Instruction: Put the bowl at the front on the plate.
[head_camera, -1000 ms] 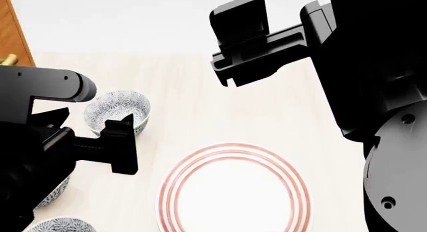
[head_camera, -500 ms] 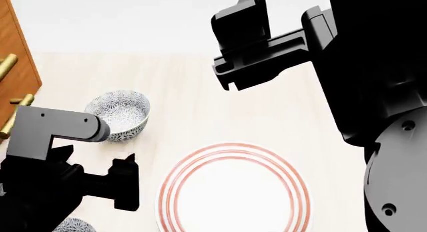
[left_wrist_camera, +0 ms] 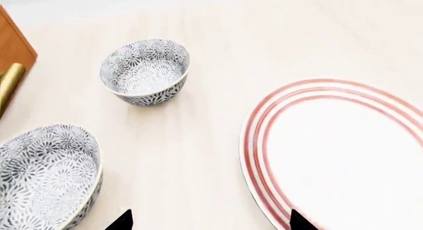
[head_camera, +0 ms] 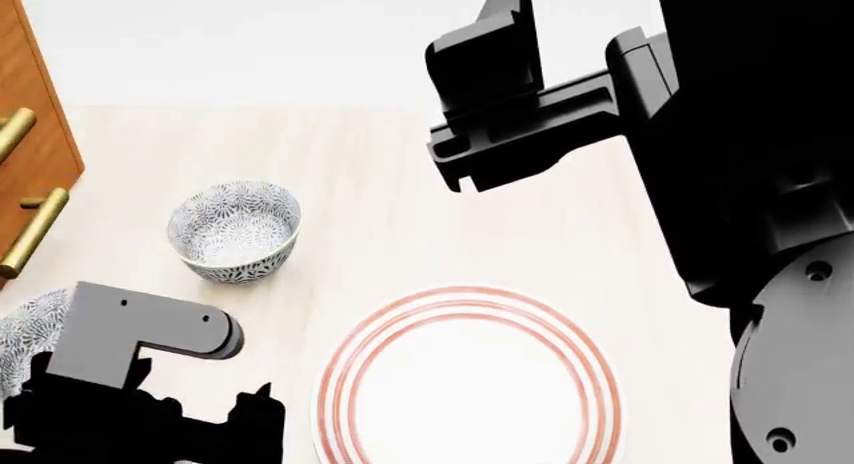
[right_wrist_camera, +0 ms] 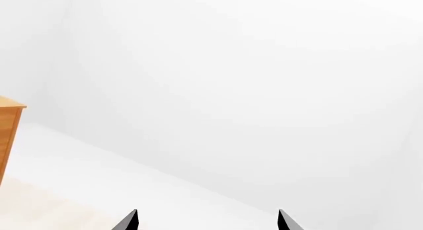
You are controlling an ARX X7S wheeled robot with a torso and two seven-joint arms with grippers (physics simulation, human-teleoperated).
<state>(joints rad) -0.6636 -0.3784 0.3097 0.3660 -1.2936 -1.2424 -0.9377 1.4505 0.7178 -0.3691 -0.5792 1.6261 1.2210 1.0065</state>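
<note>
task not started — the plate (head_camera: 467,379) is bare, no bowl (left_wrist_camera: 46,178) gripped; my left gripper (left_wrist_camera: 208,221) and right gripper (right_wrist_camera: 207,220) both spread, empty.

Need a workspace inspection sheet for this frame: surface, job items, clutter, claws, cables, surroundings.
Surface: pale wood table.
Job's things: plate bare, red-ringed; patterned bowl upright, apart from the plate; second bowl closer to the left claw. Which bowl is the front one, cannot tell.
Clutter: nothing seen.
Claws: left claw open, empty; right claw open, empty, raised.
Cables: nothing seen.
Surroundings: wooden cabinet with brass handles; white wall.
</note>
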